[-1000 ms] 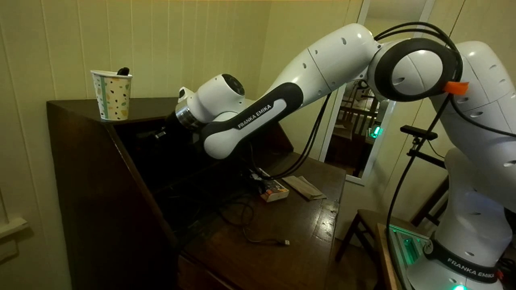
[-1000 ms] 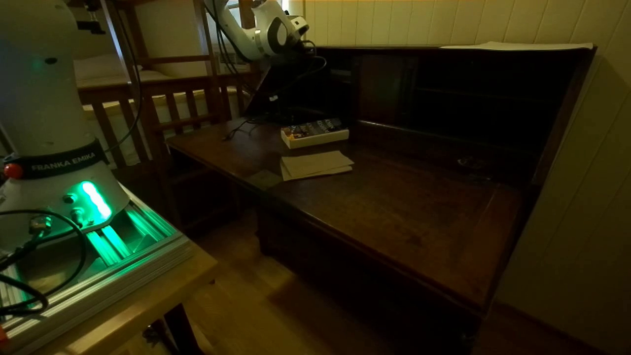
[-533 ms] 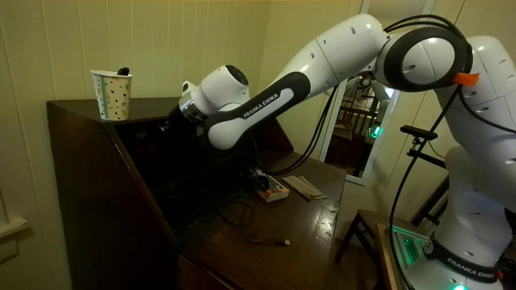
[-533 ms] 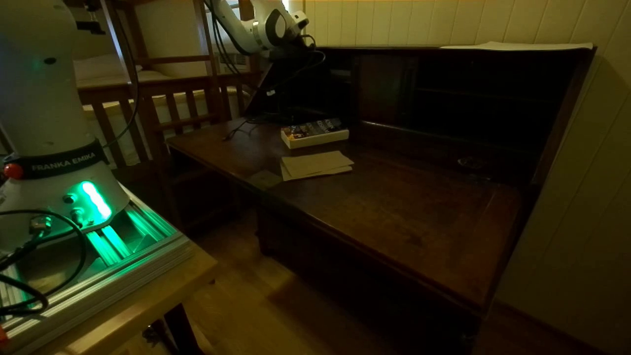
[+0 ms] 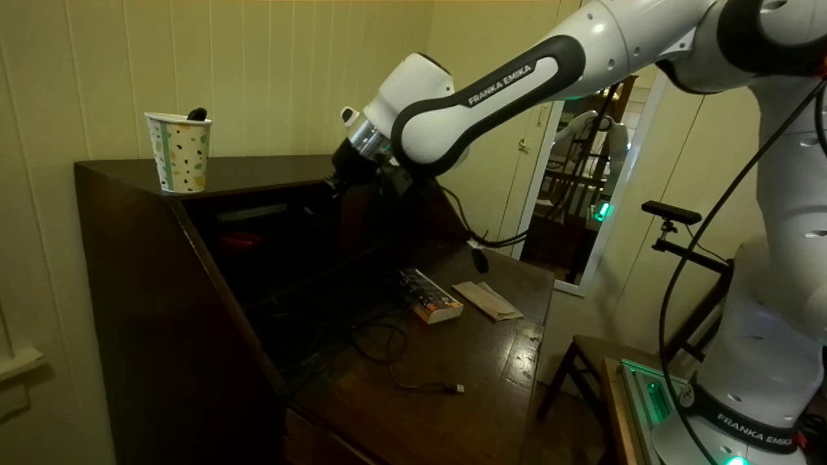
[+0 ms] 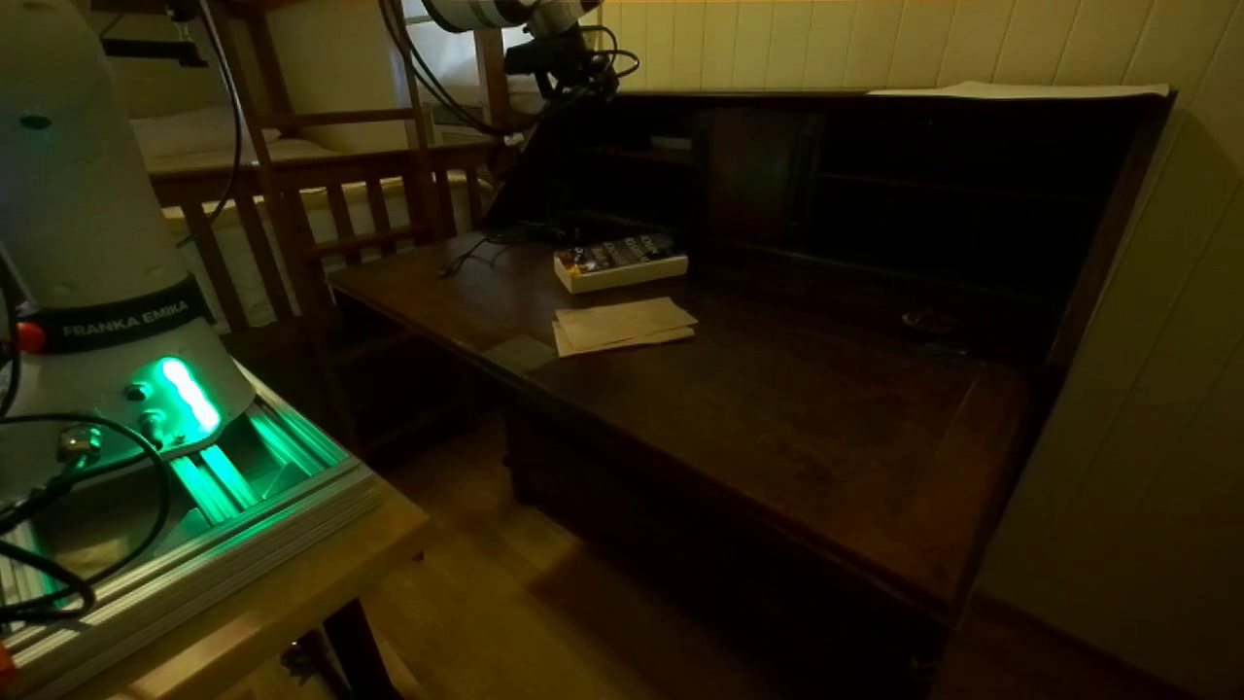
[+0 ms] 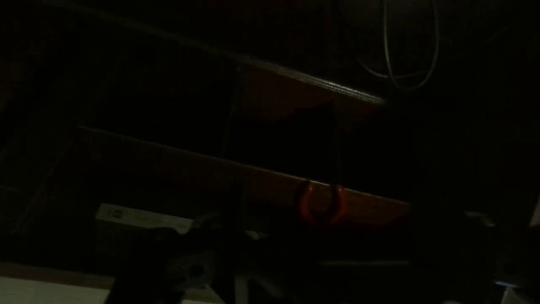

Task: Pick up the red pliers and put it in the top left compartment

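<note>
The red pliers [image 5: 239, 240] lie on the shelf of the desk's top left compartment [image 6: 632, 154]. In the wrist view, which stands upside down, the handles of the pliers [image 7: 305, 207] reach the shelf's front edge [image 7: 270, 171]. A pale flat box [image 7: 143, 217] sits in the same compartment. My gripper [image 5: 321, 197] hovers in front of the upper opening, apart from the pliers. It appears open, its dark fingers standing wide apart in the wrist view with nothing held. Heavy shadow hides the far ends of the pliers.
A patterned paper cup [image 5: 179, 155] stands on the desk's top. On the desktop lie a thick book [image 5: 434, 298], folded brown paper [image 5: 488, 301] and a loose cable [image 5: 420, 387]. An upright wooden panel [image 6: 746, 175] borders the compartments, and cables hang from the arm.
The arm has drawn back and up out of the desk's upper opening. The red pliers, first hidden in the dark behind the gripper, now show on the shelf, apart from it.
</note>
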{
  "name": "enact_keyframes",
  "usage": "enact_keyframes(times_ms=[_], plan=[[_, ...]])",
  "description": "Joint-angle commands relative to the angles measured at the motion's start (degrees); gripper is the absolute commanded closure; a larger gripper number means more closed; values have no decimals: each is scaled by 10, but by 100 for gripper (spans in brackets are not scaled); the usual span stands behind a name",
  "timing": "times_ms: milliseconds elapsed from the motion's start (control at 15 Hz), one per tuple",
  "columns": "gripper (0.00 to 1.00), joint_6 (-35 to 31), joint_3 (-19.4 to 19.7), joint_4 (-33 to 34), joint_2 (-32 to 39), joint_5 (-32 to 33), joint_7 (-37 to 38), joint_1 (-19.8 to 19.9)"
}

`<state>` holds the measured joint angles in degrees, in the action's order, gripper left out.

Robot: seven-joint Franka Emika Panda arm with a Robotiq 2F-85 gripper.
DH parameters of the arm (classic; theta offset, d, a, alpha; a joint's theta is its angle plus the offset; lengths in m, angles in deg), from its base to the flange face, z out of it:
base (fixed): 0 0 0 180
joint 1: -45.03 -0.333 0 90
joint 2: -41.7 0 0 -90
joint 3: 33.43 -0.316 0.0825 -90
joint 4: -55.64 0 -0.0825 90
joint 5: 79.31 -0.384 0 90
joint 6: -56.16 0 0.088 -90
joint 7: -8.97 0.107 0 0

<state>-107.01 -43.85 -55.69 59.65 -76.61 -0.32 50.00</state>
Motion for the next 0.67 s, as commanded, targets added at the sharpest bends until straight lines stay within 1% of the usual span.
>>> enact_keyframes(times_ms=[0,67,133,200,267,333,400,467,600], plan=[[0,23,-107,-103,-114,-129,-150,115],[0,13,-149,-112,-132,-180,-195,153],[0,8,-201,-104,-135,-226,-239,201],[0,6,-245,-90,-137,-273,-274,237],[0,4,-277,-68,-130,-319,-271,266],[0,19,-291,-51,-130,-367,-287,283],[0,9,-252,-69,-127,-298,-252,242],[0,10,-272,-62,-130,-328,-265,261],[0,11,-281,-55,-130,-344,-270,273]])
